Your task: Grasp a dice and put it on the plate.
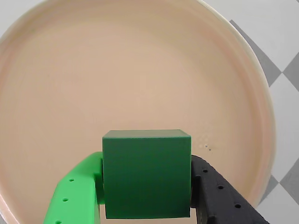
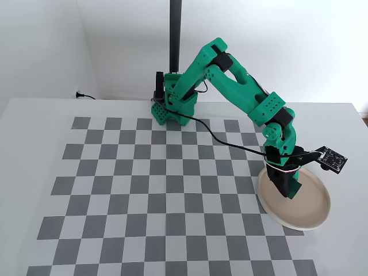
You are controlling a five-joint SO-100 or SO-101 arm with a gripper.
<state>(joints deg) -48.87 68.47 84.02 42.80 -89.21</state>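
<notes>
In the wrist view the dice (image 1: 146, 173) is being held between the two fingers (image 1: 78, 193), which are closed against its sides: a bright green finger is pressing on its left side and a black finger is pressing on its right side. The gripper (image 1: 146, 205) is entering this view from the bottom edge. The dice is being seen as a plain dark green cube, upright, with its top face and front face showing and no marks on them.

The plate (image 1: 140, 65) is filling almost the whole wrist view behind the dice. Its inside is beige-pink and smooth, and a few tiny dark specks are being seen just right of the dice. Nothing else is being seen inside the plate. Whether the dice is touching the floor of the plate cannot be told, because the dice is being seen from above.

In the fixed view the plate (image 2: 313, 215) is lying on the checkered surface (image 2: 144, 190), at its right side, partly over the edge of the checker pattern. The green arm (image 2: 236, 86) is being stretched from its base at the back to the plate, and the gripper (image 2: 286, 190) is being pointed down over the left part of the plate. The dice itself cannot be made out in this view.
</notes>
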